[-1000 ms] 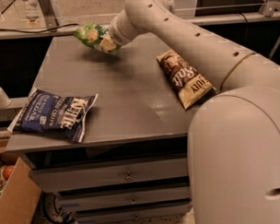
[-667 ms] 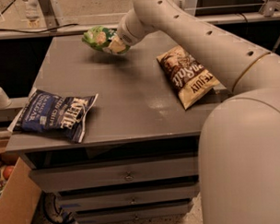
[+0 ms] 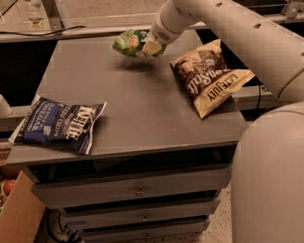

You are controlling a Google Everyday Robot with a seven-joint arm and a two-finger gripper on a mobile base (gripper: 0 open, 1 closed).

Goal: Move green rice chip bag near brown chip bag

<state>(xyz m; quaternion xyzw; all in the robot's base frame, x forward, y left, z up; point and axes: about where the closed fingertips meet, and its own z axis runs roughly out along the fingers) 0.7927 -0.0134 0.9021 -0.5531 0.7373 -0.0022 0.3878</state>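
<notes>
The green rice chip bag [image 3: 132,43] hangs in the air above the far part of the grey cabinet top [image 3: 136,109], with its shadow below it. My gripper [image 3: 152,45] is shut on the bag's right end, at the end of my white arm reaching in from the upper right. The brown chip bag [image 3: 209,79] with "LATE JULY" lettering lies flat at the cabinet's right edge, partly overhanging it, just right of the gripper.
A dark blue Kettle bag [image 3: 57,124] lies at the front left corner of the cabinet top. Drawers [image 3: 139,191] face front below. A cardboard box [image 3: 15,218] stands on the floor at lower left. A rail [image 3: 64,31] runs behind the cabinet.
My gripper has carried the green bag to the right and a little nearer, toward the brown chip bag. The brown and blue bags lie as before.
</notes>
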